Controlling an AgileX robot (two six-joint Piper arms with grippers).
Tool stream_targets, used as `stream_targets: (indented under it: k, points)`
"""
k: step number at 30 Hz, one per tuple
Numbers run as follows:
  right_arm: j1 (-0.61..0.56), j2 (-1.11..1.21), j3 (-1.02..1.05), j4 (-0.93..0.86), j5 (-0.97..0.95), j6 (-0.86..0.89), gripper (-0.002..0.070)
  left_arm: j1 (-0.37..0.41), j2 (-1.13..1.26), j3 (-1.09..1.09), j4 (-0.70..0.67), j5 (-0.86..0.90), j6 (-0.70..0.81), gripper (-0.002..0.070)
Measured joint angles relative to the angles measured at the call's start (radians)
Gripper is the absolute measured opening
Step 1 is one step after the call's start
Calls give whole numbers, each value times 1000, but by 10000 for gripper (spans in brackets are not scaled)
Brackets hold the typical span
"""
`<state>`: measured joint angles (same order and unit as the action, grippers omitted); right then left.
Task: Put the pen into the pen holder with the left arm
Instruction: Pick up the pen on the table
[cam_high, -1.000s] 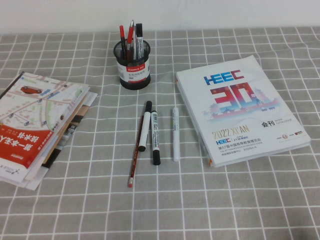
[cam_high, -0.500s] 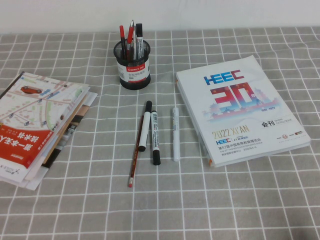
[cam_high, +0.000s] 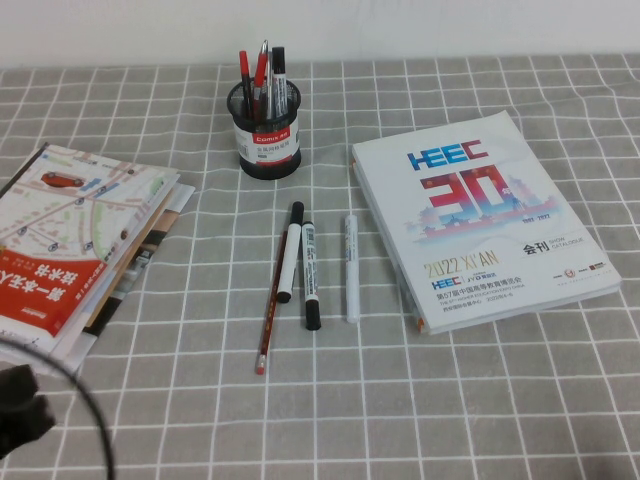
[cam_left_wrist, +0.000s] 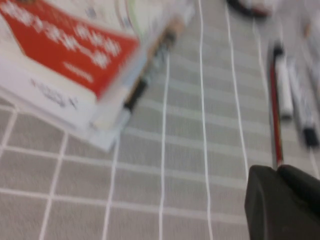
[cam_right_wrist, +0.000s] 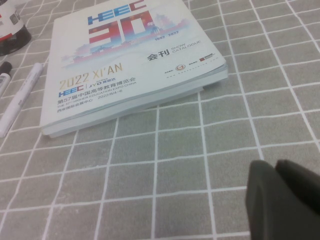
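Left gripper (cam_left_wrist: 282, 200) hangs low at my near-left corner, jaw state I cannot tell; right gripper (cam_right_wrist: 285, 195) sits parked by the catalogue (cam_right_wrist: 130, 60). Pen (cam_high: 271, 310) lies flat beside two markers (cam_high: 300, 262), well short of the holder (cam_high: 265, 130). Light, stiff and thin, I'd judge; pinch mid-shaft, clear of the markers.

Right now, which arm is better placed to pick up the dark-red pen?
Left. The left arm shows at the table's near-left corner, its camera facing the pen. The right wrist view shows the catalogue, the holder and markers.
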<state>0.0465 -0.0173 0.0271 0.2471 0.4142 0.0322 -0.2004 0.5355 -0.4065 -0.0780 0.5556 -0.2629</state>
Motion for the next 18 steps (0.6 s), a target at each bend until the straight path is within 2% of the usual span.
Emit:
stream_targets:
  k: [7,12,18]
  points:
    - [0,0,0,0,0,0,-15,-43,337,-210,-106,138,210,-3]
    - [0,0,0,0,0,0,-15,-135,606,-343,-112,154,245,-2]
    - [0,0,0,0,0,0,-15,-248,884,-561,-112,255,253,-2]
